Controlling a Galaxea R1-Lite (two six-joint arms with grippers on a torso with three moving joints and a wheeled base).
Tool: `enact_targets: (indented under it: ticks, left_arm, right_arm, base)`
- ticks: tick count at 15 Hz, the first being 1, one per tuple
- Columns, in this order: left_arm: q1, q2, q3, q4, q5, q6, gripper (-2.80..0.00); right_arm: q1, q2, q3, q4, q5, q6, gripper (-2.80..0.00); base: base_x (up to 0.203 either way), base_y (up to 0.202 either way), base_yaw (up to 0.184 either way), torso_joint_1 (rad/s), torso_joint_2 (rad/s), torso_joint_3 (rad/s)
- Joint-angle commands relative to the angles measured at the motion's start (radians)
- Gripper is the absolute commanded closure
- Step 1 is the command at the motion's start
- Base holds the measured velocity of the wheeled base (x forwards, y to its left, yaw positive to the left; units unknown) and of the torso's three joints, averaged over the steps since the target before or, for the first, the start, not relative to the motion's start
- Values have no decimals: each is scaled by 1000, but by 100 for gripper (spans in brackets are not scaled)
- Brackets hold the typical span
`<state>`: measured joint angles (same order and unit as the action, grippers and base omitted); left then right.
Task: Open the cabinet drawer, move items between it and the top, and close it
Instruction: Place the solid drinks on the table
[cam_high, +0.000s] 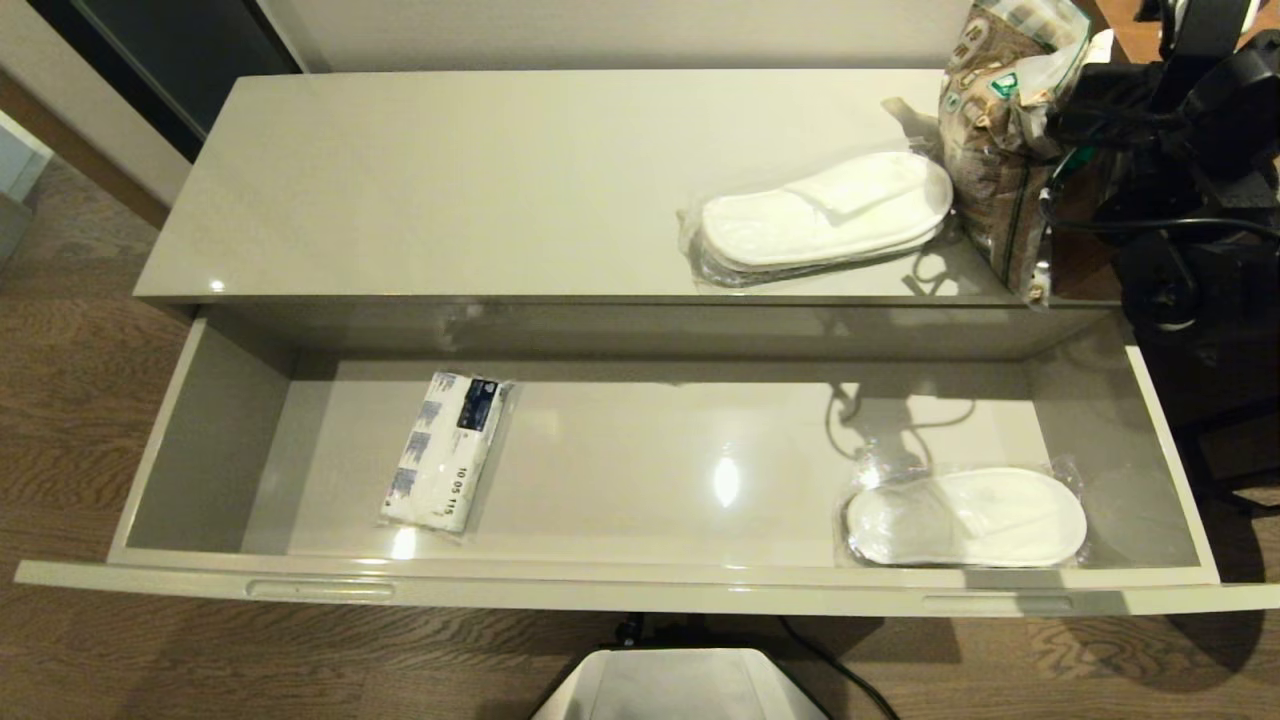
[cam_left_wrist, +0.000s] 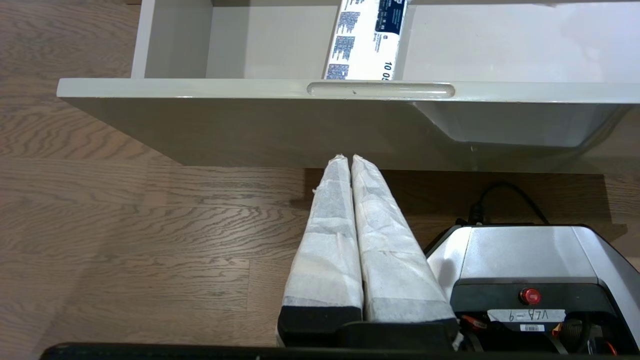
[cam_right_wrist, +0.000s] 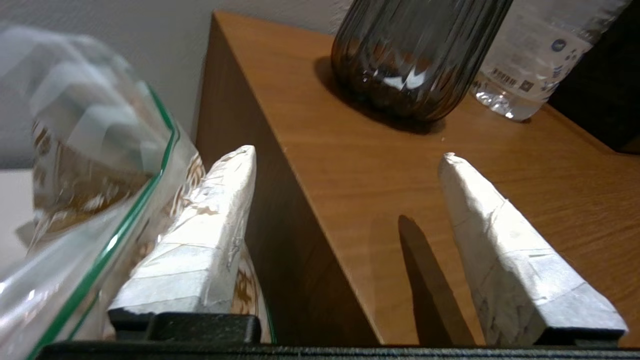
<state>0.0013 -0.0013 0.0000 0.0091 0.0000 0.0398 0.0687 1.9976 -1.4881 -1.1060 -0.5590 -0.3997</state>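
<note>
The cabinet drawer (cam_high: 640, 590) is pulled fully out, its long front edge with two narrow recesses facing the robot. On its floor toward the right end lies a bagged pair of white slippers (cam_high: 968, 518), flat and near the front wall. Toward the left end lies a white tissue pack with a dark blue label (cam_high: 445, 450), also flat, well apart from the slippers.

Above and behind the drawer is the cabinet top (cam_high: 450, 180). At its right end lies a second bagged pair of white slippers (cam_high: 825, 213), angled across the surface near the front edge. Just beside it, at the far right end of the top, stands a crinkly clear packet with brown pattern and green label (cam_high: 1000, 130), upright and reaching above the slippers.

The right gripper (cam_right_wrist: 347, 160) is up beside this packet, fingers spread wide; one finger (cam_right_wrist: 210, 220) lies against the packet's clear plastic, the other (cam_right_wrist: 500, 225) over the brown wooden bench (cam_right_wrist: 400, 165). On that bench stand a dark ribbed glass vase (cam_right_wrist: 415, 55) and a clear plastic water bottle (cam_right_wrist: 535, 55).

The left gripper (cam_left_wrist: 347, 159) is low in front of the drawer's front panel, above the wood floor (cam_left_wrist: 125, 225), its padded fingers pressed together and holding nothing. The robot's base (cam_left_wrist: 525, 265) is beside it.
</note>
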Motion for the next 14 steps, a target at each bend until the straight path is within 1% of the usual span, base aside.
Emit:
enact_targets:
  ticks: [1, 10, 14]
  left_arm:
    - [0, 1, 0, 0, 0, 0, 0]
    - [0, 1, 0, 0, 0, 0, 0]
    - [0, 0, 0, 0, 0, 0, 0]
  right_arm:
    - [23, -89, 100, -1, 12, -21, -280]
    - [31, -109, 123, 6, 9, -45, -280]
    - [31, -216, 167, 7, 4, -62, -280]
  base:
    - [0, 0, 0, 0, 0, 0]
    - [0, 0, 0, 0, 0, 0]
    - [0, 0, 0, 0, 0, 0]
